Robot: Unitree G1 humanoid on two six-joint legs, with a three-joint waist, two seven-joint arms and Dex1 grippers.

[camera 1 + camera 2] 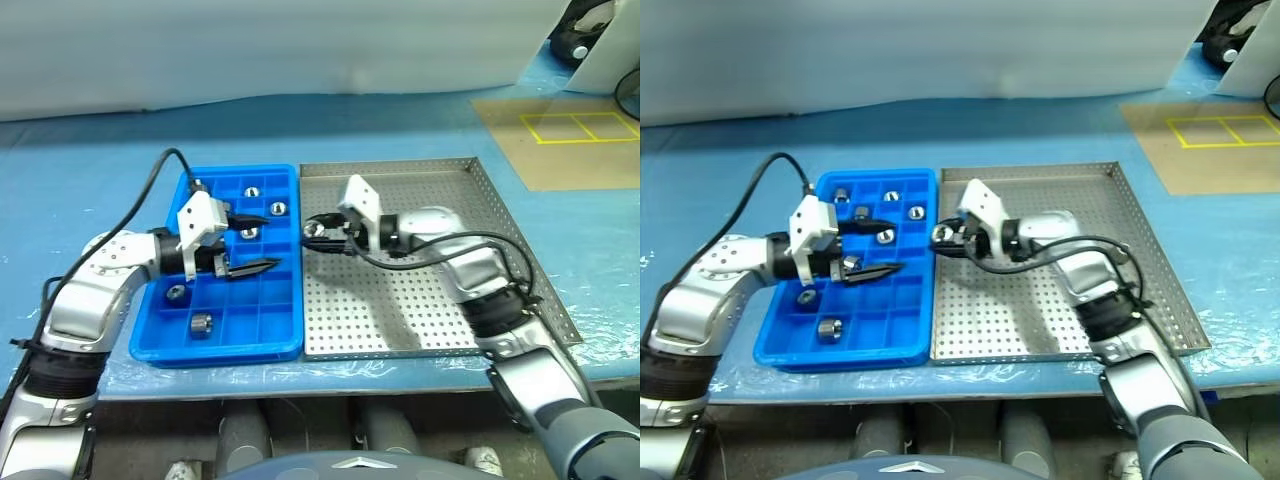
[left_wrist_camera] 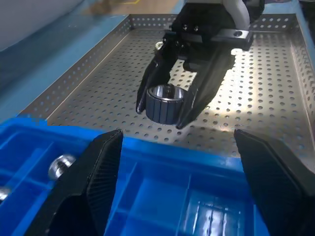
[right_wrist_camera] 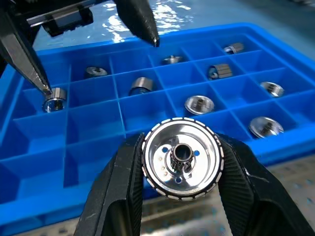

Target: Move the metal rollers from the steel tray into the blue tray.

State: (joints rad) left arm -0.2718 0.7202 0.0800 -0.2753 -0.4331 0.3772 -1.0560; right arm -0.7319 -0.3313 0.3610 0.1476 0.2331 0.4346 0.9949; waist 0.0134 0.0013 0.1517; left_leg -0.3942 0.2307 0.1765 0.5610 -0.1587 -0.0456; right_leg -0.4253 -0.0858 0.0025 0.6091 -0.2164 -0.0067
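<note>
The steel tray (image 1: pixel 420 320), with its perforated floor, lies on the right. The blue tray (image 1: pixel 262 312) sits against its left side. Several metal rollers rest in the blue tray's compartments, among them one (image 1: pixel 278 208) at the far side and one (image 1: pixel 202 325) at the near side. My right gripper (image 1: pixel 314 240) is shut on a metal roller (image 3: pixel 181 157) and holds it above the steel tray's left edge, right beside the blue tray. My left gripper (image 1: pixel 268 242) hovers open over the blue tray, fingers (image 2: pixel 101 169) wide apart and pointing at the right gripper.
Both trays lie on a blue-covered table, close to its front edge (image 1: pixel 330 375). A brown board with yellow markings (image 1: pixel 570 135) lies at the back right. A black cable (image 1: pixel 150 185) loops from my left wrist over the blue tray's far left corner.
</note>
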